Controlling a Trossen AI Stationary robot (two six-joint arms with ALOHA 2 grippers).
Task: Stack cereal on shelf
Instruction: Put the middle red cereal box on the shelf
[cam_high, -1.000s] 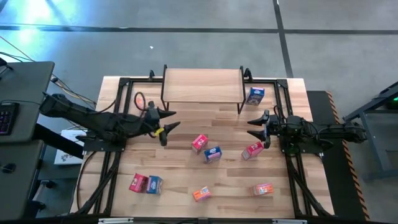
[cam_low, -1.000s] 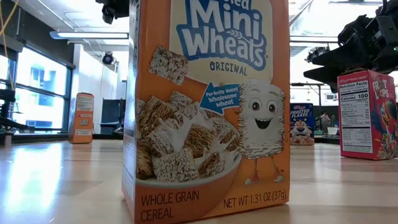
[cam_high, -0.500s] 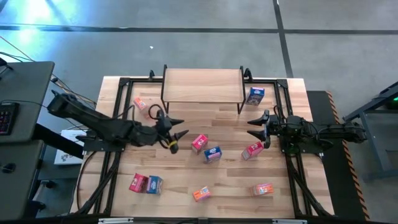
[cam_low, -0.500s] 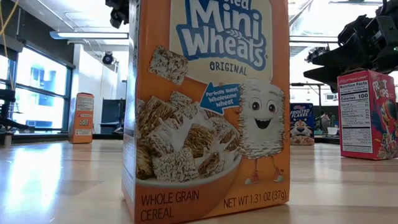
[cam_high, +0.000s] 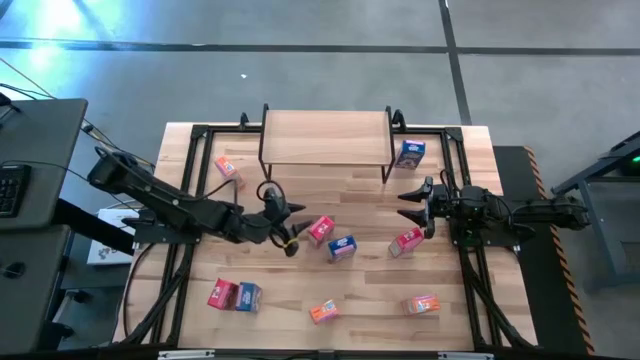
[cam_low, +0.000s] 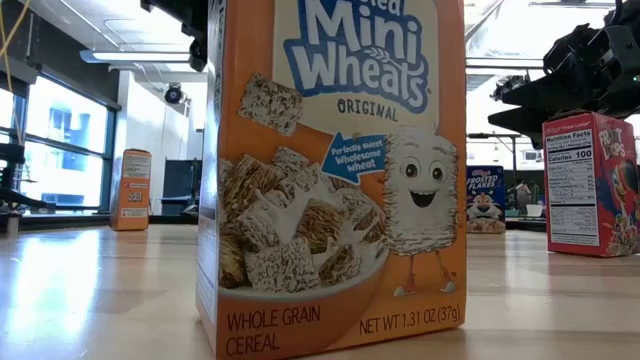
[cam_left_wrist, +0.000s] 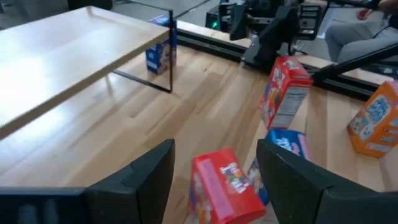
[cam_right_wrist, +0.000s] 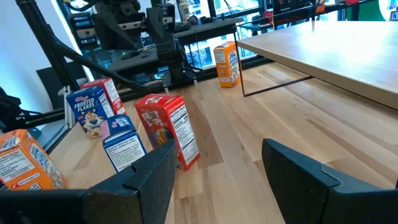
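Nothing's on the shelf (cam_high: 325, 136) yet; left gripper (cam_high: 291, 228), fingers spread, nears the red box (cam_high: 321, 230); straddle it squarely before squeezing; right gripper (cam_high: 412, 206) waits open.

Mini Wheats box (cam_low: 335, 170) cut off at the low view's top edge and hiding most of the table behind. Red box (cam_left_wrist: 225, 186) cropped by the left wrist view's lower edge. Box prints unreadable from above.

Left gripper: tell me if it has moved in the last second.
Yes. The left gripper has travelled away from the shelf's left leg toward the pink-red box mid-table.
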